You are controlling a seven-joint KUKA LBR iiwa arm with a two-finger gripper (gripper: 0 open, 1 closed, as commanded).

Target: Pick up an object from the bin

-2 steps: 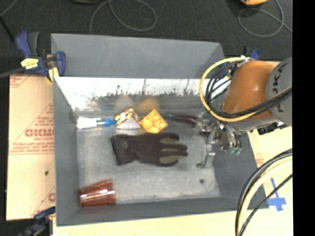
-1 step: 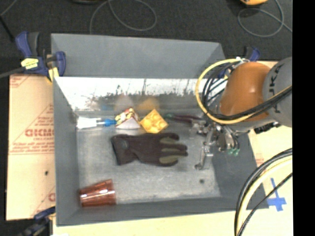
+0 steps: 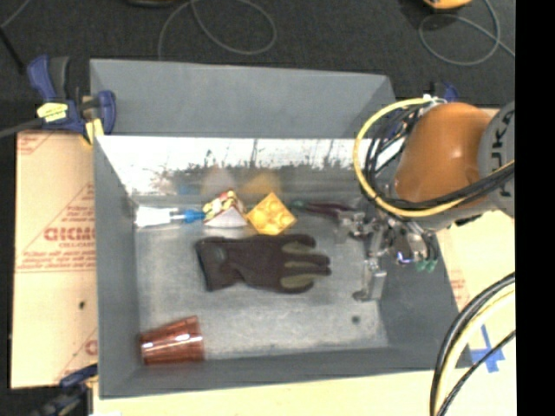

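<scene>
we see the pincer [image 3: 368, 286] low over bare floor at the right of the bin [image 3: 260, 332], and cannot tell if it is open or closed. nearest it lies a dark glove [image 3: 251, 263] mid-bin, a yellow block [image 3: 269, 215] just behind.

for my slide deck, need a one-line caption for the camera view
KUKA gripper poised at the right of a grey bin, apart from a dark glove.
</scene>
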